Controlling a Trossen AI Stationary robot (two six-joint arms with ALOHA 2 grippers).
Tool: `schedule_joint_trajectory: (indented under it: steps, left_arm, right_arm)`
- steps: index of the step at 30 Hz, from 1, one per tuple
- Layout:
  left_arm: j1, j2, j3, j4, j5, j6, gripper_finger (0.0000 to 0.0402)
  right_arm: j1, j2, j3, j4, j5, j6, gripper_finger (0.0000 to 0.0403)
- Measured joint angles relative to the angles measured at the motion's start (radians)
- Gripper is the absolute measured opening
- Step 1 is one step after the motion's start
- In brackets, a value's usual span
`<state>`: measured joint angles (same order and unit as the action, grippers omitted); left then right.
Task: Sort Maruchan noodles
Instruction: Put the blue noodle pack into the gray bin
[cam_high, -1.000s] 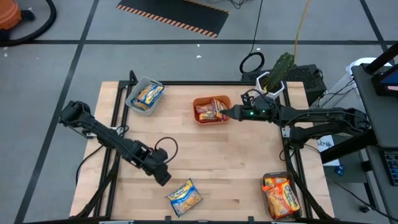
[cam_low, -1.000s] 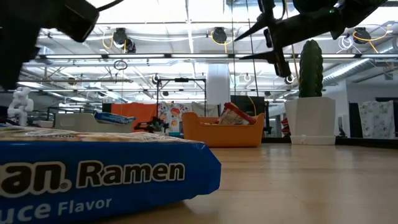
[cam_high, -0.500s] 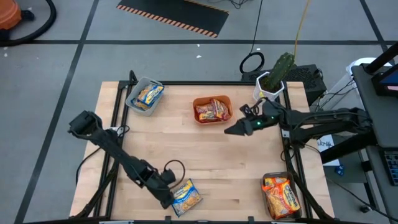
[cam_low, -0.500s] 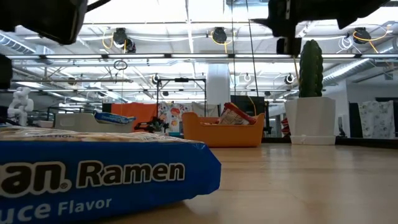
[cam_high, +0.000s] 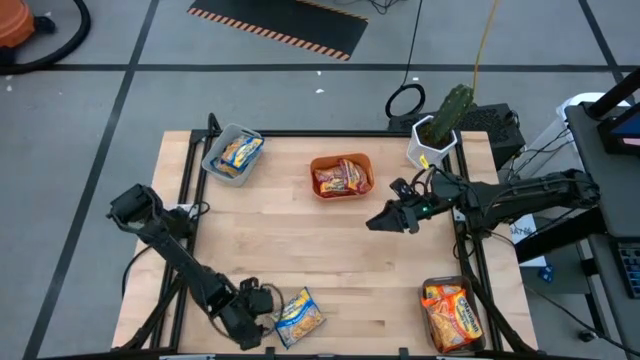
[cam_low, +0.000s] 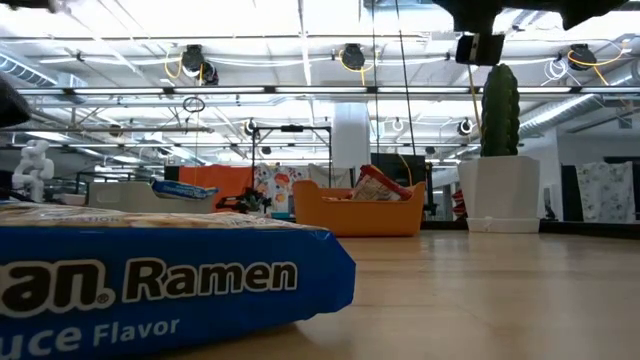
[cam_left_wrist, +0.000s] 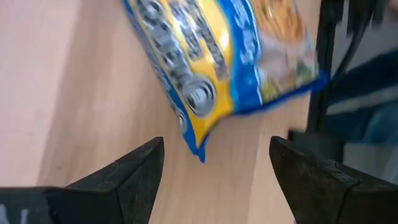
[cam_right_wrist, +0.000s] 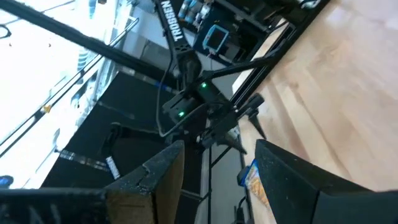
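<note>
A yellow-and-blue Maruchan noodles packet (cam_high: 298, 316) lies flat on the wooden table near its front edge; in the low view this packet (cam_low: 150, 280) fills the foreground. My left gripper (cam_high: 266, 312) stands open just to the packet's left, slanting down. In the left wrist view the packet's (cam_left_wrist: 230, 68) nearest corner reaches toward the gap of my left gripper (cam_left_wrist: 214, 165) without touching either finger. My right gripper (cam_high: 372, 223) hangs open and level above the table's right half, with nothing in it.
An orange bin (cam_high: 342, 175) with red packets stands at the far middle. A grey bin (cam_high: 232, 153) with a yellow-blue packet is at the far left. A clear bin (cam_high: 455, 315) with orange packets is at the near right. A cactus pot (cam_high: 440, 135) stands at the far right.
My left gripper has swung toward the table's near edge and sunk, rolling its wrist, and now stands beside the yellow-blue packet. My right gripper has drawn back from the orange bin toward the table's right and near side, rising a little. The packet has not moved.
</note>
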<state>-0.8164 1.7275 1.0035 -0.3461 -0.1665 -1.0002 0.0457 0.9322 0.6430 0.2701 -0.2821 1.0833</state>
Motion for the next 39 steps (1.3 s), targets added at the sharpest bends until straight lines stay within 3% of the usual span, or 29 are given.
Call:
schedule_joint_trajectory:
  steps: [10, 17, 32, 39]
  left_arm:
    - [0.004, 0.106, 0.002, 0.045, -0.043, 0.063, 0.0294]
    - [0.023, 0.116, 0.002, 0.068, -0.079, 0.120, 0.0282]
    - [0.078, 0.089, -0.002, 0.058, -0.086, 0.202, 0.0024]
    - [0.172, -0.017, -0.001, -0.021, -0.081, 0.308, 0.0004]
  right_arm:
    - [0.049, -0.003, 0.000, -0.048, 0.023, -0.012, 0.0192]
    - [0.041, -0.002, 0.000, -0.082, 0.026, -0.022, 0.0192]
    - [-0.047, -0.003, 0.000, -0.139, 0.027, -0.030, 0.0192]
    - [-0.055, -0.002, 0.000, -0.203, 0.060, 0.007, 0.0192]
